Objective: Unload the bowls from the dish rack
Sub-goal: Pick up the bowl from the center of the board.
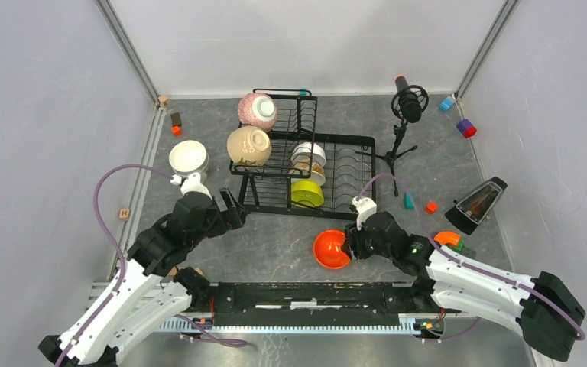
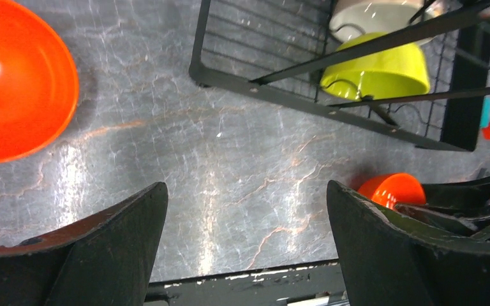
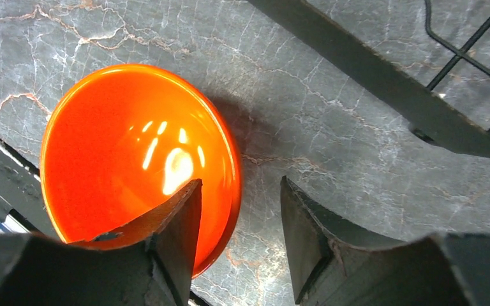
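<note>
The right claw, half-spread, straddles the rim of the orange bowl lying leftward on the worktop, not yet pinching.

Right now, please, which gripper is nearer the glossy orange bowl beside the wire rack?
Right: the right gripper straddles the rim of the orange bowl; the left gripper hangs well left.

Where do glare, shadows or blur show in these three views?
Right wrist: white glare streaks inside the glossy orange bowl, dark shadow on the grey marbled tabletop beside it. Left wrist: pale streaks across that tabletop, the lime green bowl in the black wire dish rack is sharp. Top external: even light, soft shadows, no blur.
</note>
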Robot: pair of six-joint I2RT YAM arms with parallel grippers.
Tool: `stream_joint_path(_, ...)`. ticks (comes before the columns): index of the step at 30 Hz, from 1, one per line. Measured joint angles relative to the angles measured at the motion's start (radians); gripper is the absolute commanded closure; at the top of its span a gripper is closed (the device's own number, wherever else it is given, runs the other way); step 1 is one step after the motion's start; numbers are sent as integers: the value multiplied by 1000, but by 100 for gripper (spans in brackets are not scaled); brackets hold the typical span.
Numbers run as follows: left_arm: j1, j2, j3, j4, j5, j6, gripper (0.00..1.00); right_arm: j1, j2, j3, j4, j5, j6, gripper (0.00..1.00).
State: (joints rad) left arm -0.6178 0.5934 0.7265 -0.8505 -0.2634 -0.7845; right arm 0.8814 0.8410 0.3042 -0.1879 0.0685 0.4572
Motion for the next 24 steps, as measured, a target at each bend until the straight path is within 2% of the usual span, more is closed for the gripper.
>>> stream_joint_path(6,-1,-56,41,18,-65,32,0,0,28,0,16,-44,3,68)
stream_joint_path(12,-1,-70,65,21,-100,62,0,0,29,8,8,-68,-10,100)
stream_joint_path(21,-1,-50,158,24,-101,119,0,5,22,174,-77,-124,-72,100)
stream_joint_path(24,-1,-43,175,48,-37,164,0,23,17,240,-84,-132,-97,100)
